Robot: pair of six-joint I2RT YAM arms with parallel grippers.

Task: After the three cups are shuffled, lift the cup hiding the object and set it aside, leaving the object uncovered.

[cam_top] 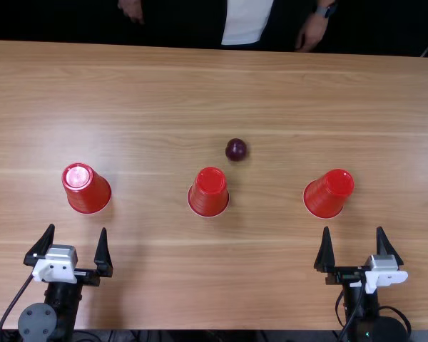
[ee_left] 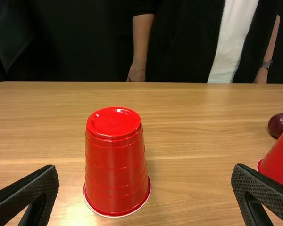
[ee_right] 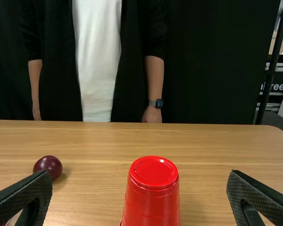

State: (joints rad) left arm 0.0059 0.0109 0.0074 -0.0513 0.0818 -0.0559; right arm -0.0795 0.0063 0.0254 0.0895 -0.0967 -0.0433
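Observation:
Three red cups stand upside down in a row on the table: the left cup (cam_top: 85,189) (ee_left: 116,162), the middle cup (cam_top: 209,191) (ee_left: 279,157) and the right cup (cam_top: 329,192) (ee_right: 152,193). A dark red ball (cam_top: 235,149) (ee_left: 279,125) (ee_right: 47,167) lies uncovered just beyond the middle cup, a little to its right. My left gripper (cam_top: 71,247) (ee_left: 146,207) is open at the near edge, in front of the left cup. My right gripper (cam_top: 354,249) (ee_right: 141,207) is open in front of the right cup. Neither touches a cup.
The wooden table (cam_top: 214,92) stretches bare beyond the cups and the ball. A person stands at its far edge with hands (cam_top: 310,32) hanging by the rim, touching nothing.

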